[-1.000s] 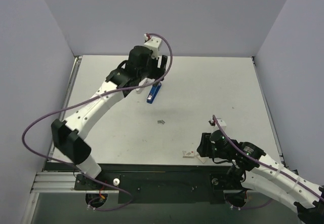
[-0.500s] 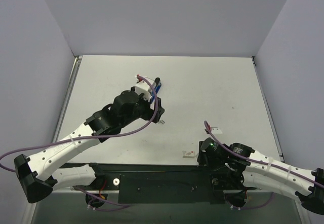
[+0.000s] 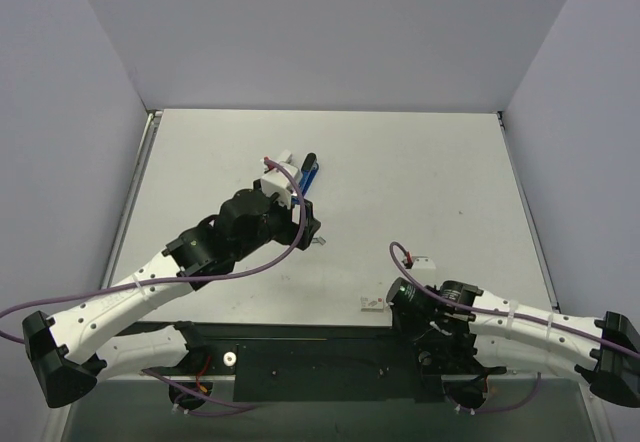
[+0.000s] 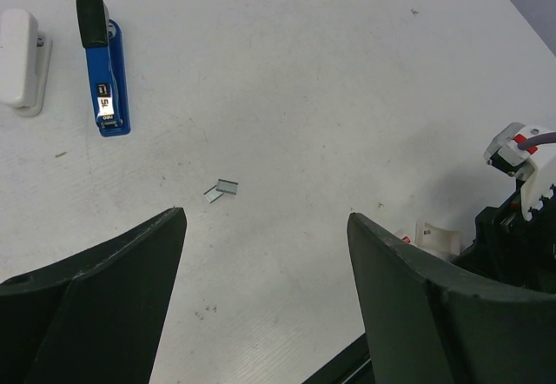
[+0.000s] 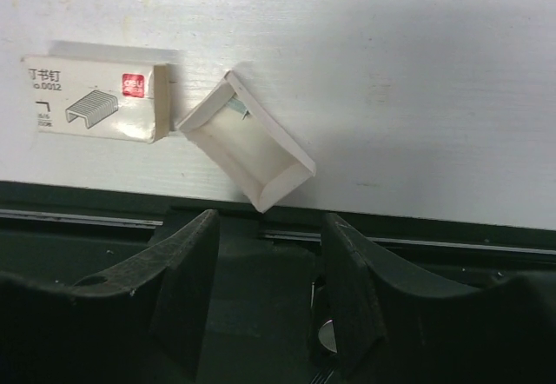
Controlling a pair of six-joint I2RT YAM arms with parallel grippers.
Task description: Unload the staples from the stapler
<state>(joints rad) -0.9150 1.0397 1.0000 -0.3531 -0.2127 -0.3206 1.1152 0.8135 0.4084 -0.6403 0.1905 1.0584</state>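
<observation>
We see the left end effector (image 4: pixel 265 219) over the counter (image 4: pixel 347 71), jaws spread wide with nothing between them. The blue stapler (image 4: pixel 104 71) lies on the counter up ahead, off to its left and well apart from it. A small loose strip of staples (image 4: pixel 226 188) lies nearer, just ahead of the fingers. Farther right, by the counter's near edge, the staple box (image 5: pixel 95 99) sits just beside its open tray (image 5: pixel 248 154). The right end effector (image 5: pixel 271 228) is close before them, jaws apart and holding nothing.

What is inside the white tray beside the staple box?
The tray looks nearly empty: bare floor, one small grey sliver in a corner. Nothing covers its inside; the sliver is too small to identify.
</observation>
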